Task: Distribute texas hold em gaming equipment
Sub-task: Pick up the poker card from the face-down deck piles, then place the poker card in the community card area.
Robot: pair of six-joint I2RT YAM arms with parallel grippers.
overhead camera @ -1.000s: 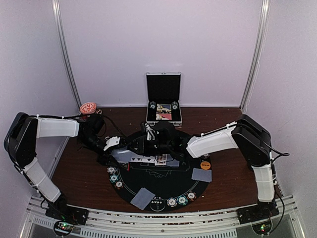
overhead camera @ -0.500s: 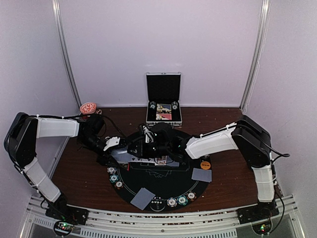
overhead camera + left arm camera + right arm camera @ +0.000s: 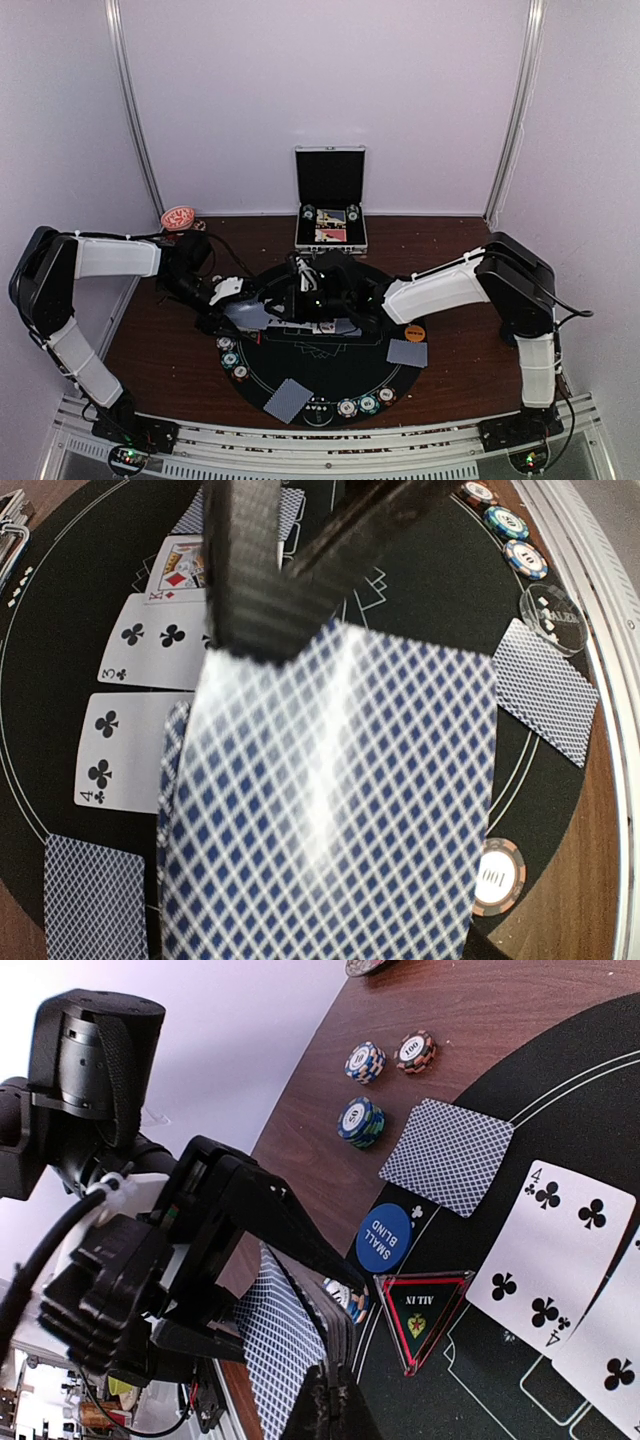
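Note:
A deck of playing cards (image 3: pixel 330 800) with blue lattice backs fills the left wrist view, and my left gripper (image 3: pixel 258 306) is shut on it above the round black mat (image 3: pixel 330 375). The left gripper's black fingers (image 3: pixel 270 1215) clamp the deck (image 3: pixel 285 1345). My right gripper (image 3: pixel 336 1400) is shut, pinching the edge of the top card. Its dark fingers (image 3: pixel 250 570) overlap that card's far edge. Face-up cards (image 3: pixel 115 750) lie in a row on the mat. Face-down cards (image 3: pixel 288 400) (image 3: pixel 407 352), striped chips (image 3: pixel 360 405) (image 3: pixel 362 1120), a blue button (image 3: pixel 384 1237) and an orange button (image 3: pixel 414 333) lie around them.
An open metal case (image 3: pixel 330 200) with cards and chips stands at the back of the table. A clear triangular "ALL IN" marker (image 3: pixel 420 1315) lies beside the blue button. A red-rimmed round object (image 3: pixel 180 217) sits at the back left. Both forearms cross over the mat's far half.
The right gripper has closed onto the edge of the top card. The right wrist has shifted slightly to the right over the mat's far side; the left gripper keeps the deck.

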